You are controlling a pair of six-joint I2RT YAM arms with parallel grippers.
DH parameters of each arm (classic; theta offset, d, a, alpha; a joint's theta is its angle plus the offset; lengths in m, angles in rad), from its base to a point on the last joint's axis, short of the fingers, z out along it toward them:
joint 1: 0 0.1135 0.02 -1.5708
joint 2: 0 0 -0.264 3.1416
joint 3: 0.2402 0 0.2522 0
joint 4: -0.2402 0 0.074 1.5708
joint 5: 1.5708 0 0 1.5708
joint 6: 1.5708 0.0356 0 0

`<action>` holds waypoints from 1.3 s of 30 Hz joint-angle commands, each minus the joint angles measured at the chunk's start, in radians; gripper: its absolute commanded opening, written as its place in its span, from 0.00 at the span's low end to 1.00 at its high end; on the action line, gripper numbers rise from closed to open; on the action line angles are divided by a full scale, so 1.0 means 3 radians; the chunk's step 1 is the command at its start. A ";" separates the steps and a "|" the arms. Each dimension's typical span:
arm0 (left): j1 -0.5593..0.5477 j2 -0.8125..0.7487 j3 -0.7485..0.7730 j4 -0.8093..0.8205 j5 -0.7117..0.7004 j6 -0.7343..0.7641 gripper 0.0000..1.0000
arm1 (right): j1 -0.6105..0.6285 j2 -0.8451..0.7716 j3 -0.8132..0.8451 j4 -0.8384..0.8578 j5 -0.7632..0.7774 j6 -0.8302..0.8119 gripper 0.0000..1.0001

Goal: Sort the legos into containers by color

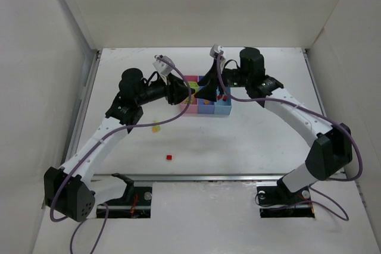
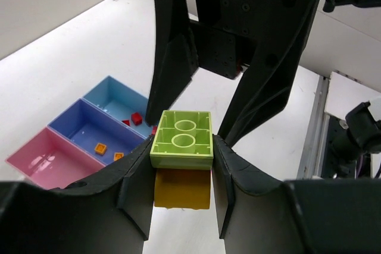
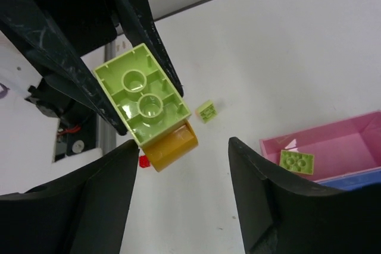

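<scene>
My left tool point(image 2: 181, 160) is clamped on a lime lego point(image 2: 181, 138) w/ two round tubes showing, mustard piece point(image 2: 181, 191) at its 6 o'clock; right tool point(image 3: 181, 168) apart.

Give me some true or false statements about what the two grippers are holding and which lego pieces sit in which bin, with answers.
1. The left gripper grips a light green brick. True.
2. The right gripper is clamped on a blue brick. False: its jaws stand open and hold nothing.
3. Orange pieces lie in the blue-violet bin. True.
4. The pink bin is empty. False: a green plate lies in it.
5. A red brick lies loose on the table. True.
</scene>
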 commanded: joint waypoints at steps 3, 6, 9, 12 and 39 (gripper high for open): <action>0.0015 -0.0016 0.0193 0.0253 -0.0007 0.0056 0.00 | -0.0027 0.0031 0.0174 0.0453 -0.0167 0.0217 0.59; 0.0015 -0.0016 0.0193 0.0314 -0.0007 -0.0025 0.00 | -0.0027 0.0031 0.0174 0.0453 -0.0244 0.0217 0.49; 0.0015 0.0014 0.0193 0.0411 -0.0007 -0.0107 0.00 | -0.0027 0.0067 0.0174 0.0484 -0.0351 0.0217 0.50; 0.0045 0.0014 0.0193 0.0559 0.0080 -0.0327 0.00 | -0.0027 0.0098 0.0204 0.0484 -0.0438 0.0217 0.59; 0.0076 -0.0016 0.0055 0.0606 0.0254 -0.0363 0.20 | -0.0130 -0.0009 0.0097 0.0944 -0.0520 0.0718 0.00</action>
